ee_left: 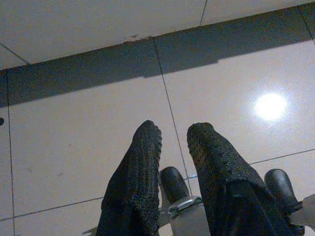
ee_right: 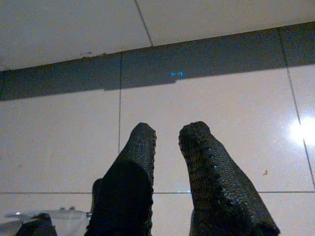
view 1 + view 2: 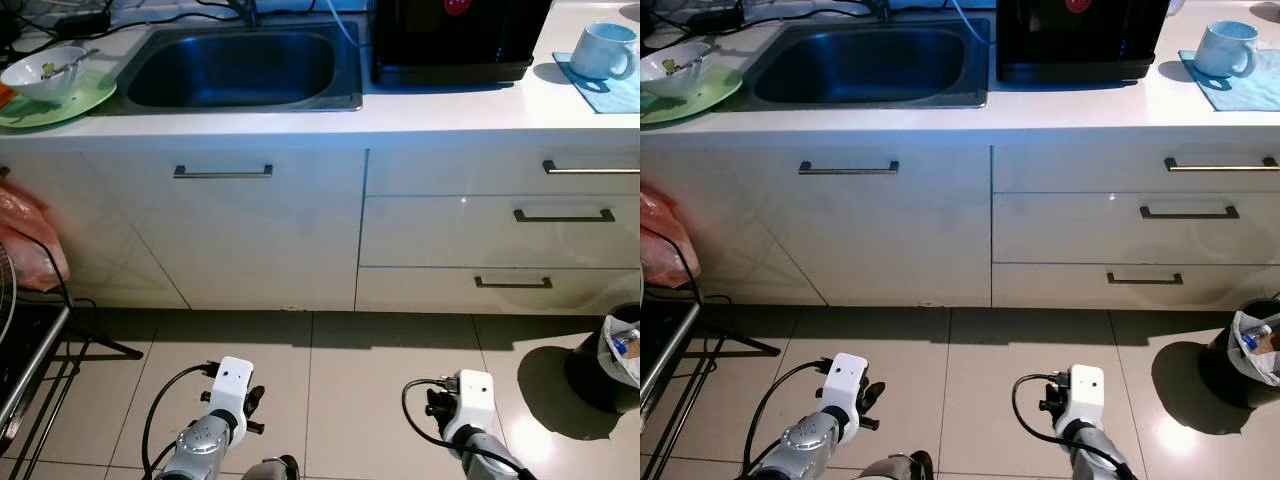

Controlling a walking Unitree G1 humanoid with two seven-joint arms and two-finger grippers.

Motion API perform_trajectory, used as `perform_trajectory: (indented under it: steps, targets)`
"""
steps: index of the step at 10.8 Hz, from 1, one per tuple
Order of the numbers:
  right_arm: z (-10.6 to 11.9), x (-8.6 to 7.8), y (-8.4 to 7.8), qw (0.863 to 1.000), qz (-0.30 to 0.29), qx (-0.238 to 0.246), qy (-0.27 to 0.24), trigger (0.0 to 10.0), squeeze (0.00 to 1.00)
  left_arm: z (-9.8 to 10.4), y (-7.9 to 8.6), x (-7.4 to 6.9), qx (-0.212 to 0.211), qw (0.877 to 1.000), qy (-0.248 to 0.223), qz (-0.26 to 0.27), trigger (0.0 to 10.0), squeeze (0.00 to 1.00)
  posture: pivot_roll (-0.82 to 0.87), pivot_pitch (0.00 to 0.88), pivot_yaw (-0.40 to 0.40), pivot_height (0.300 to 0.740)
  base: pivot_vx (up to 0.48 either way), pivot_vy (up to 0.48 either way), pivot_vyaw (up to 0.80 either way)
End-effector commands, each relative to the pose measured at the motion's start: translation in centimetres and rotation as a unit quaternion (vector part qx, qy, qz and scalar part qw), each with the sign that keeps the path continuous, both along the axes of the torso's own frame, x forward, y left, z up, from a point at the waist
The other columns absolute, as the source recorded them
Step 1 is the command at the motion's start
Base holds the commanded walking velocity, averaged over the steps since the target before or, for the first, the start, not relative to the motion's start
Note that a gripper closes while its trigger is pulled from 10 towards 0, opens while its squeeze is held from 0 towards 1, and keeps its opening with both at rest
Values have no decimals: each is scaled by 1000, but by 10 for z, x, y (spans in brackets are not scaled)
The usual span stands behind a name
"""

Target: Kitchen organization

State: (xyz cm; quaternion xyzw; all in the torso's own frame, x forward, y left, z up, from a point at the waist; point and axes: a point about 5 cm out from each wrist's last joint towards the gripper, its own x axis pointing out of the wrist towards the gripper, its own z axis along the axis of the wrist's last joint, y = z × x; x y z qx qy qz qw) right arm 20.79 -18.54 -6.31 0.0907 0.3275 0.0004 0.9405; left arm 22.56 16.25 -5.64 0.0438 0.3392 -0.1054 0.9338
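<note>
Ahead at twelve o'clock: white kitchen counter over white cabinet fronts with slim metal bar handles, one door at eleven o'clock, three stacked drawers at one to two o'clock. Set into the counter, a rectangular stainless-steel sink. At ten o'clock on the counter, a round green plate carrying a white ceramic bowl with a utensil resting in it. Just beside the sink at one o'clock, a black box-shaped appliance. At two o'clock, a light blue ceramic mug standing upright on a pale blue mat. Floor of pale glossy tiles. At four o'clock, a dark waste bin lined with a white bag holding rubbish. At nine o'clock, an orange-pink plastic bag above a black metal rack. My left gripper hangs low over the tiles, fingers a little parted, holding nothing. My right gripper hangs likewise, fingers slightly apart, holding nothing.
</note>
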Motion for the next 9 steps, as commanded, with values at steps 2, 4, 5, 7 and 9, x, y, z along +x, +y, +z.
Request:
perform_trajectory:
  steps: [2,4,5,7,9]
  targets:
    - [-3,-3,3,1000,1,7,10,10000,0,-2,4,-3,7,1000,7,7,10000,0,-5,119,79,740,0,0,0]
    - [-2,-2,1,1000,0,1,5,10000,0,-2,5,-3,14,1000,2,8,10000,0,-4,119,79,740,0,0,0]
    - [3,3,-3,1000,-7,-6,-17,10000,0,3,7,2,21,999,-21,12,10000,0,-2,120,80,740,0,0,0]
    - [35,35,-18,991,-30,-34,-125,10000,0,37,19,36,57,986,-145,58,10000,0,2,126,77,740,0,0,0]
    - [75,71,-26,972,-31,-58,-227,10000,0,69,18,64,57,968,-232,74,10000,0,6,124,76,740,0,0,0]
